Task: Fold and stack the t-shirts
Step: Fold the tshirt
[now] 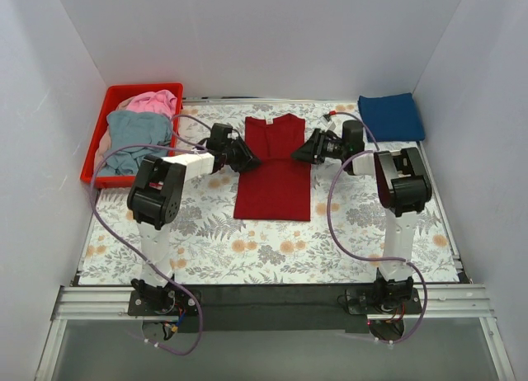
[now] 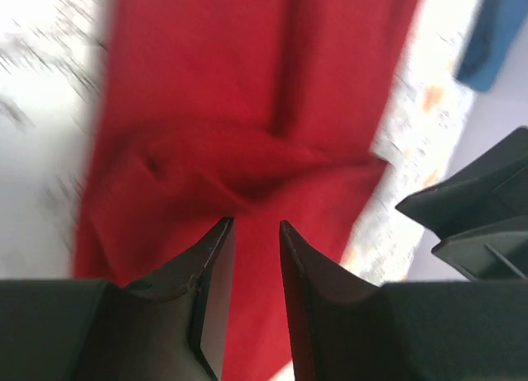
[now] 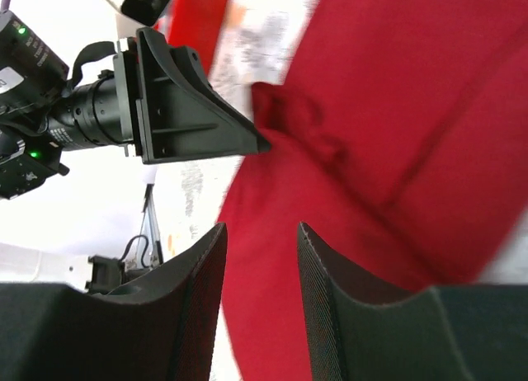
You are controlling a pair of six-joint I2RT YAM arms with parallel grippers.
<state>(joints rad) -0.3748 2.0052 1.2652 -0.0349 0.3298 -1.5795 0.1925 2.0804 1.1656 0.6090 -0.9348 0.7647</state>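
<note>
One wrist view, the left, badly smeared; cloth edges hard to trace. Left gripper (image 2: 256,226) narrowly parted at a bunched pucker on the dark red t-shirt (image 1: 276,179), grip impossible to tell. Right gripper (image 3: 261,227) plainly apart, empty, above the same shirt. Spread at the middle of the table (image 1: 247,249), collar far, sleeves folded in.

A spread shirt (image 1: 274,171) is lying mid-table (image 1: 272,249), collar toward the far wall. The left gripper (image 1: 252,161) and right gripper (image 1: 299,157) are facing each other over its two sides. A folded shirt (image 1: 391,117) is sitting far right. A basket (image 1: 93,162) far left is holding bundled shirts (image 1: 140,129).
</note>
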